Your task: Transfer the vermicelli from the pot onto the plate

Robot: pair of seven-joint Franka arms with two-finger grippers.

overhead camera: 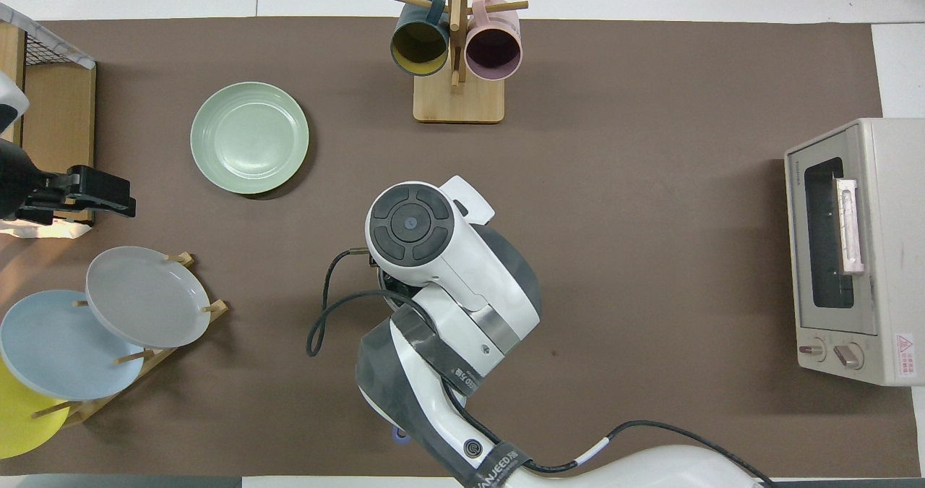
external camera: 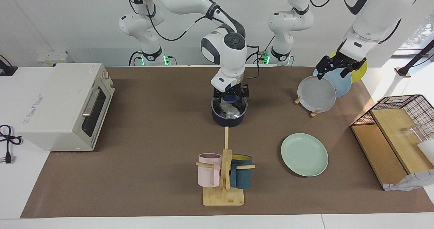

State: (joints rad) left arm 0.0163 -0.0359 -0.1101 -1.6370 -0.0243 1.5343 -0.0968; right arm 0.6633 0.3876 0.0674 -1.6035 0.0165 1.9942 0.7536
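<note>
The dark blue pot [external camera: 228,119] stands mid-table, nearer to the robots than the mug stand. A glass lid [external camera: 230,108] with a blue knob [external camera: 231,99] lies on it, and the whitish vermicelli [external camera: 226,109] shows through the glass. My right gripper [external camera: 231,96] is down at the lid's knob; the right arm hides the pot in the overhead view. The mint-green plate [external camera: 304,154] [overhead camera: 249,138] lies bare, farther from the robots, toward the left arm's end. My left gripper [external camera: 334,69] [overhead camera: 97,193] hangs open and empty over the plate rack and waits.
A wooden rack holds grey [external camera: 316,94], light blue [external camera: 339,81] and yellow plates. A wooden mug stand [external camera: 223,174] carries a pink and a dark blue mug. A toaster oven [external camera: 64,107] stands at the right arm's end, a wire-and-wood shelf [external camera: 396,134] at the left arm's end.
</note>
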